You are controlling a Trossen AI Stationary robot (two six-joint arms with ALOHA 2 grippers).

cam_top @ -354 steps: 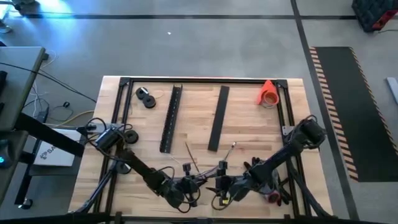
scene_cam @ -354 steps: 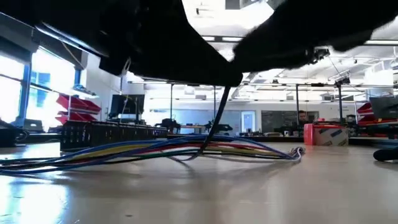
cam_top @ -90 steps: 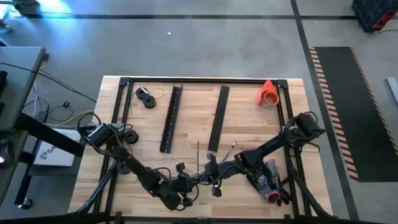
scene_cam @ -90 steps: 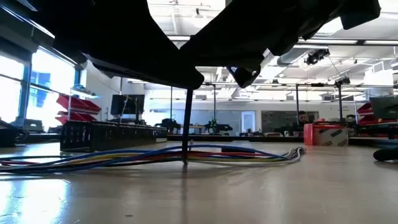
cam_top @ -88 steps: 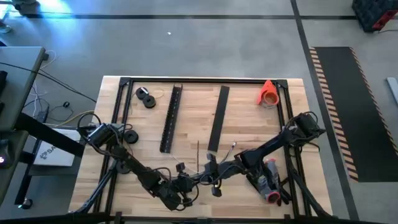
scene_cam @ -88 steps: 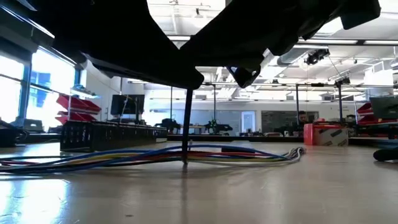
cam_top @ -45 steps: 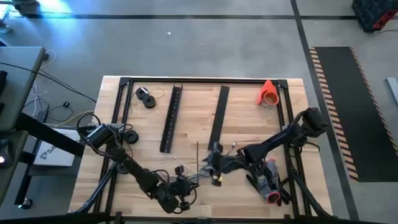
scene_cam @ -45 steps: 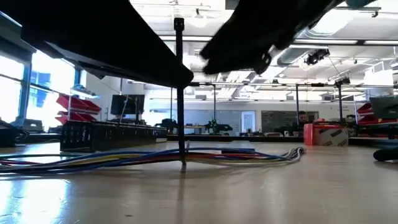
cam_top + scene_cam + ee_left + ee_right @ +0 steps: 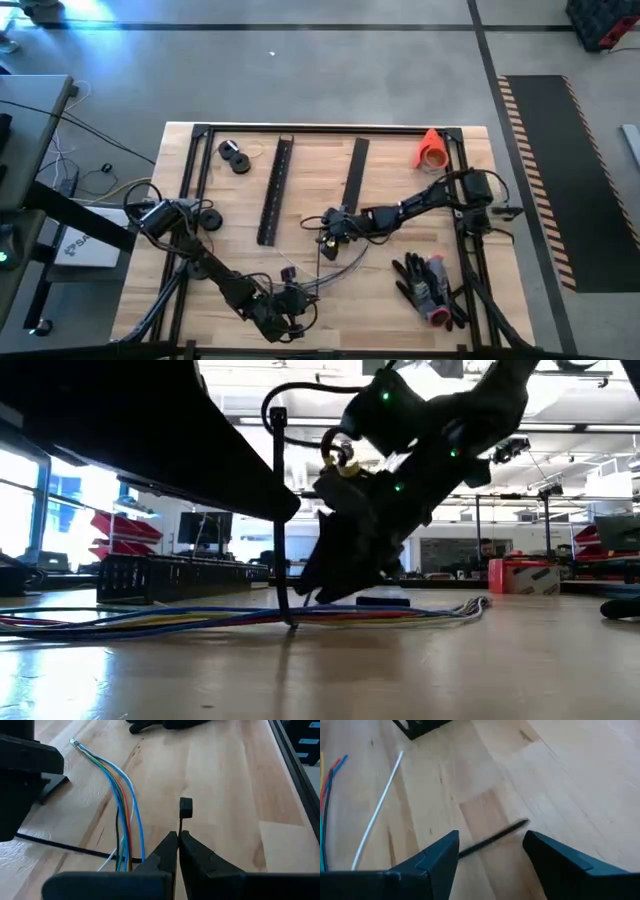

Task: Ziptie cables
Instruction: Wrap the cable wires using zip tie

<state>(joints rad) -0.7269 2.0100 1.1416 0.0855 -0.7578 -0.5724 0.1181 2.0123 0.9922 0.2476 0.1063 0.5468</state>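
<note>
Cables (image 9: 122, 800) of many colours lie flat on the wooden table (image 9: 400, 170), near its front. The left gripper (image 9: 178, 840) sits low beside them, fingers pinching a black zip tie (image 9: 184, 812) that stands up. The right gripper (image 9: 490, 845), fingers spread, has pulled back from the left gripper toward the table's middle.

The pale blond wood-plank tabletop (image 9: 400, 170) shows brown grain streaks and a black metal frame (image 9: 320, 129) along its edges. On it lies the bundle of thin cables (image 9: 122, 805), blue, green, orange, yellow and red. A black zip tie (image 9: 184, 812) stands near the cables. An orange cone (image 9: 431, 149) sits at the tabletop's far right corner, and two black bars (image 9: 275, 190) lie well to its left. The left claw (image 9: 178, 847) is black; the right claw (image 9: 490, 852) is dark teal-grey.
</note>
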